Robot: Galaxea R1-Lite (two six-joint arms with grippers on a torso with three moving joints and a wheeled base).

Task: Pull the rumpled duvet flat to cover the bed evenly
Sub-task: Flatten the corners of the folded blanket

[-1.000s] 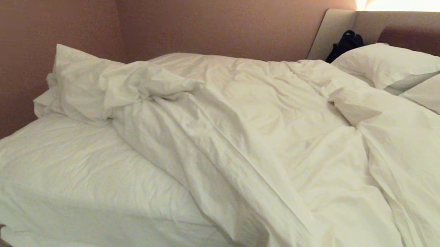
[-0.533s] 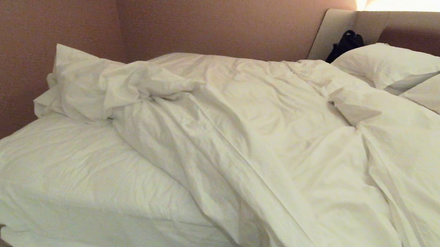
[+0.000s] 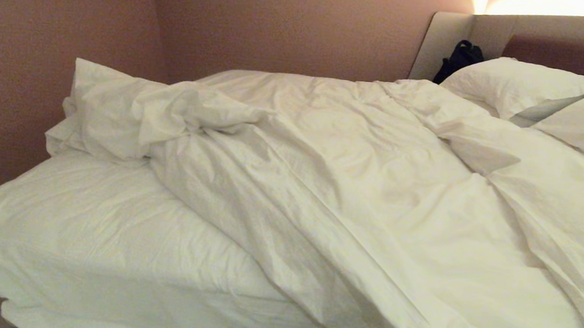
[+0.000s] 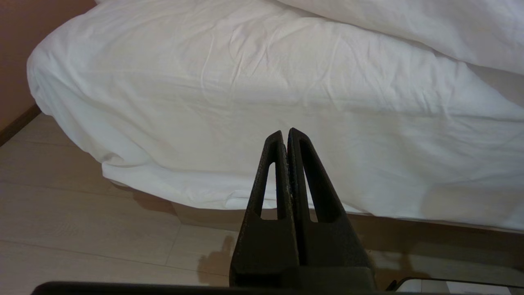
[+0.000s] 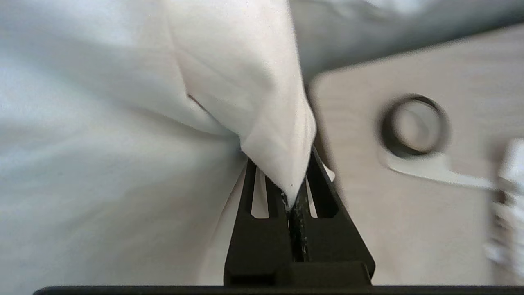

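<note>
The duvet point(image 3: 353, 190) lay heaped across the far and right side of the bed point(image 3: 80, 230), the near-left sheet bare, so most of the spreading was left. My right hand point(image 5: 292, 196) had a duvet corner pinched tight. Since half a second earlier, the folds on the right had stretched flatter. My left hand point(image 4: 285, 137) hung closed, empty, by the bed's edge.
</note>
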